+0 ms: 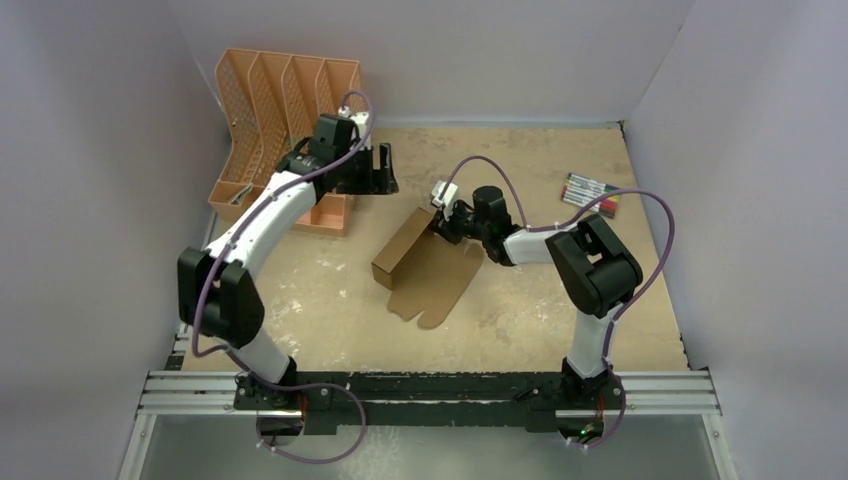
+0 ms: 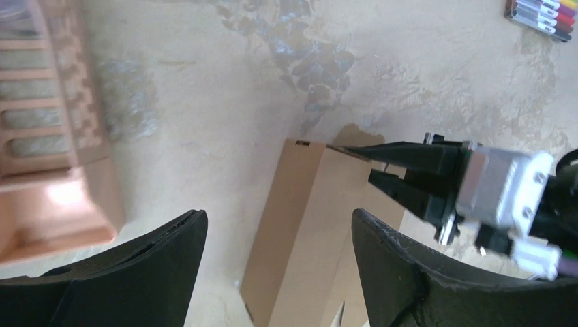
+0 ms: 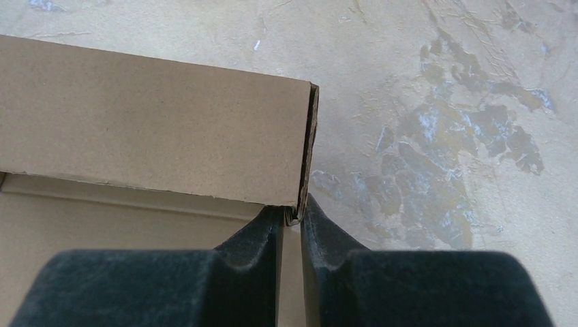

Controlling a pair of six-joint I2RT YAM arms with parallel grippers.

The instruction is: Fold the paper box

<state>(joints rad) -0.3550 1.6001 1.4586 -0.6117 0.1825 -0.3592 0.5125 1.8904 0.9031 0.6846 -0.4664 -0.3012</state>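
Mid-table sits 1 paper box (image 1: pixel 405 250), half folded, right gripper (image 1: pixel 437 213) pinching its far end edge. Left gripper (image 1: pixel 380 170) hangs wide apart beside 1 organizer (image 1: pixel 285 95) with 4 slots; 1 row of markers (image 1: pixel 590 193) far right.

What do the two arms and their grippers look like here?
The left arm and right arm have white links, chunky black joints and a lilac cable looped alongside. The left gripper and right gripper each have two black tapered fingers.

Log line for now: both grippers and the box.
box: partly folded, one side raised, flaps flat on table | left gripper: open, clear of box | right gripper: shut on box's end edge
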